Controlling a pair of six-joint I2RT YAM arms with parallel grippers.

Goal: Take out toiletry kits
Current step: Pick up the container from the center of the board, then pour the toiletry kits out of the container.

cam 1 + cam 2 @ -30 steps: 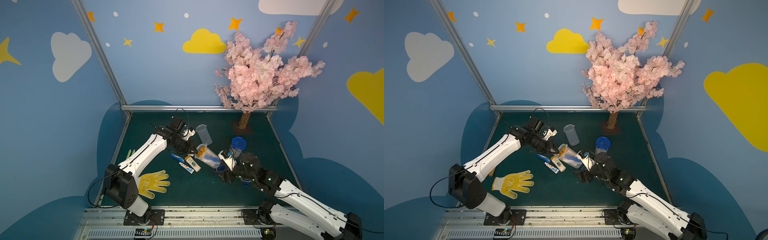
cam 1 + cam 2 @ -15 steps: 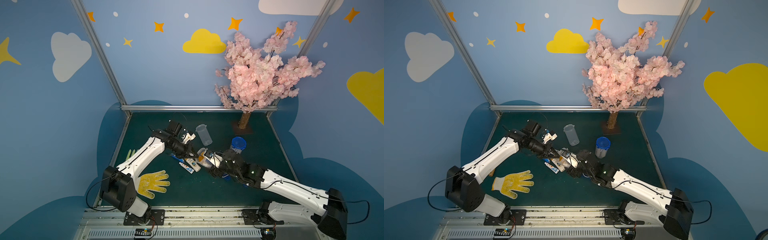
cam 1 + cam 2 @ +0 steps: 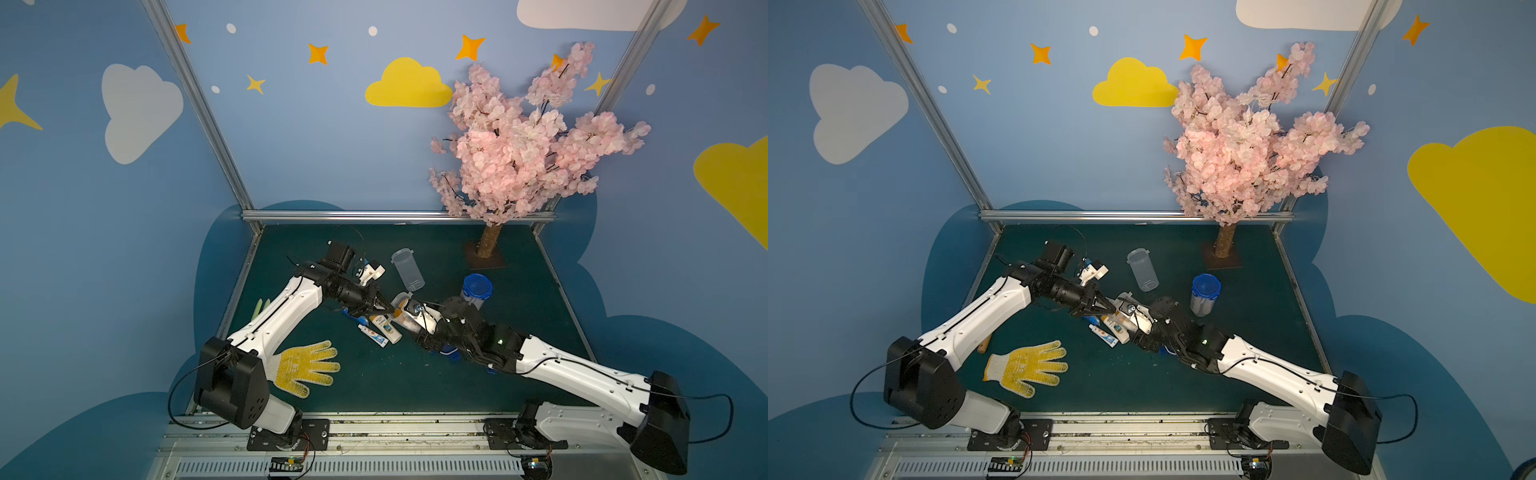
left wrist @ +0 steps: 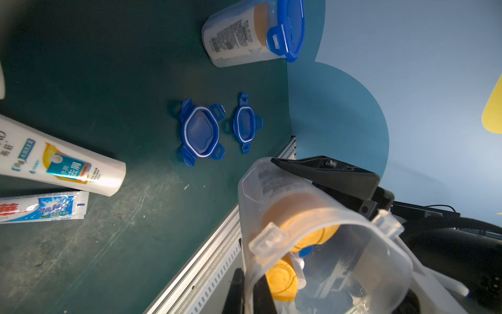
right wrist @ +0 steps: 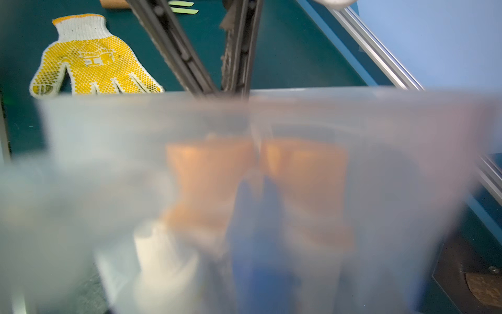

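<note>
Step in hand, judged: emptying clear jar. Right pincer wide, clasping jar body, mouth tilted toward left pincer. Left jaws narrow, astride rim; grip cannot be told. Toiletry kit inside jar. Next: clear rim, reach in, pinch yellow-capped bottle.

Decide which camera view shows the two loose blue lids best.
The left wrist view: both blue lids lie unobstructed on the mat, tabs clear. In both top views the right arm covers nearly all of them. The right wrist view, filled by a blurred jar, shows neither.
</note>
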